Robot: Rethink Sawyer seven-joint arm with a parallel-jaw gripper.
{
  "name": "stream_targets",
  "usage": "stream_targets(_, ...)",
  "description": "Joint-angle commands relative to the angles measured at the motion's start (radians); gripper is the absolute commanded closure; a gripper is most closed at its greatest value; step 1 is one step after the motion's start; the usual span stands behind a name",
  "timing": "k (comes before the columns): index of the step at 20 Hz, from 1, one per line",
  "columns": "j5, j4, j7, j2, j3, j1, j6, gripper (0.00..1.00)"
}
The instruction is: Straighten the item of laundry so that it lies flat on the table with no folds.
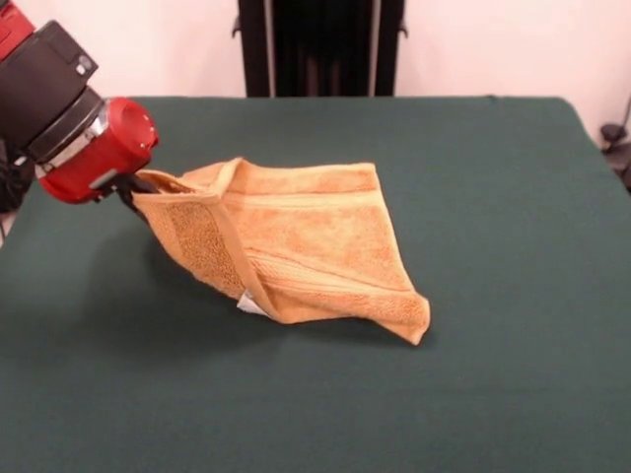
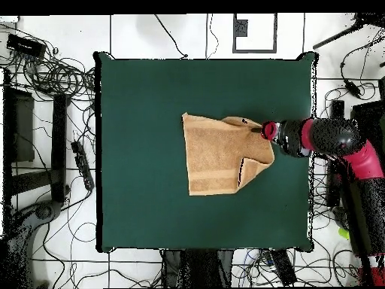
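The item of laundry (image 1: 306, 246), an orange-tan terry towel, lies on the green table (image 1: 493, 197) partly folded over itself. One corner is raised off the cloth at the left. A hem band runs diagonally across the towel, and a white label (image 1: 248, 304) peeks out under its front edge. My gripper (image 1: 138, 187) sits at that raised corner and is shut on it, below the red wrist. In the overhead view the towel (image 2: 218, 154) lies right of the table's (image 2: 135, 113) centre. There the gripper (image 2: 259, 130) holds its right-hand corner, with a flap doubled over beside it.
Wide green table surface surrounds the towel on all sides in both views. In the overhead view, tangled cables (image 2: 53, 71) and black equipment (image 2: 19, 128) lie on the floor to the left of the table. More cables run along its lower edge.
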Motion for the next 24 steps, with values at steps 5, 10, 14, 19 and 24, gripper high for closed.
stream_targets(5, 0.087, 0.045, -0.293, 0.135, 0.117, -0.039, -0.026, 1.00)
stream_targets(10, 0.095, 0.075, -0.314, 0.201, 0.164, -0.080, -0.064, 1.00)
stream_targets(14, 0.056, 0.085, -0.344, 0.223, 0.182, -0.099, -0.066, 1.00)
stream_targets(19, -0.086, 0.062, -0.396, 0.167, 0.134, -0.072, -0.027, 0.00)
stream_targets(24, -0.120, 0.052, -0.411, 0.153, 0.121, -0.059, -0.004, 0.00)
